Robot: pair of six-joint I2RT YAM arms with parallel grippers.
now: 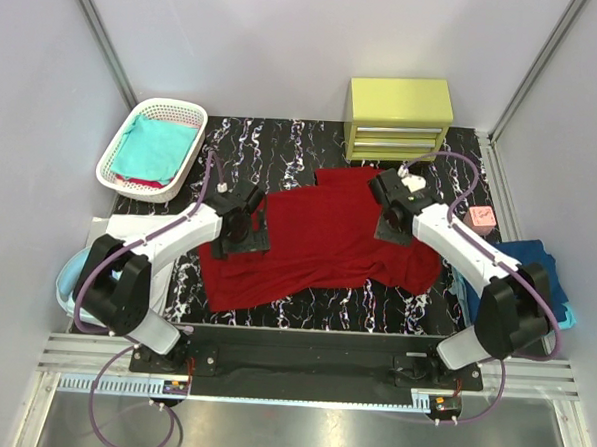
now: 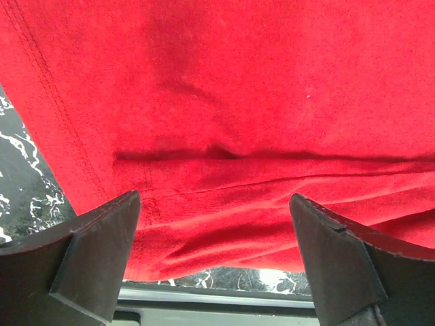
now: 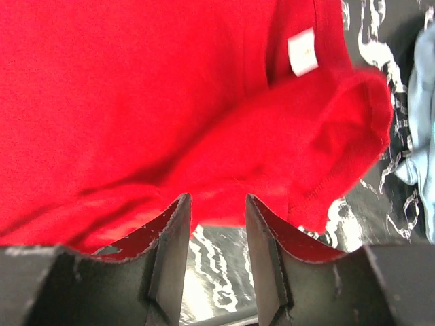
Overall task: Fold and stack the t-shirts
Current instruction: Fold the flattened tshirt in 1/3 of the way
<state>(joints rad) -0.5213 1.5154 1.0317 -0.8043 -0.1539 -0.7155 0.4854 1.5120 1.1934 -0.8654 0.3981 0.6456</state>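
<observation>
**Red shirt spread, no fold made yet – task early**

The dark red t-shirt [image 1: 323,240] lies in the middle of the black marbled table [image 1: 283,143]. It is opened out mostly flat and skewed, with its lower left corner toward the bottom of the top view. No clean fold shows. In the left wrist view a crease and a doubled strip run across near the hem. In the right wrist view the neck label [image 3: 302,51] faces up, and one bunched end of the shirt curls over at the right.

- **Left gripper** [image 1: 246,226]: over the shirt's left edge, fingers spread wide with nothing between them and cloth just beneath.
- **Right gripper** [image 1: 391,220]: over the shirt's upper right part, fingers drawn close with a narrow gap. Red cloth and, below it, bare table show through the gap, so it is not gripping cloth.

Other shirts:
- A teal t-shirt [image 1: 154,148] sits in the white basket [image 1: 171,104] at upper left, with a bit of red under it. I cannot tell if either is folded.
- Blue shirts [image 1: 537,261] are heaped loose at the right edge of the frame.
- A light blue cloth [image 1: 67,277] hangs at the left edge, partly hidden by the left arm.

No tidy stack is visible anywhere on the table.

My read is that both arms are placed for flattening or for taking hold of edges. Left to do:
- Fold the red shirt.
- Place it somewhere as the base of the stack.
- Fold and stack each remaining shirt.

Nearly all of the task is ahead.
</observation>
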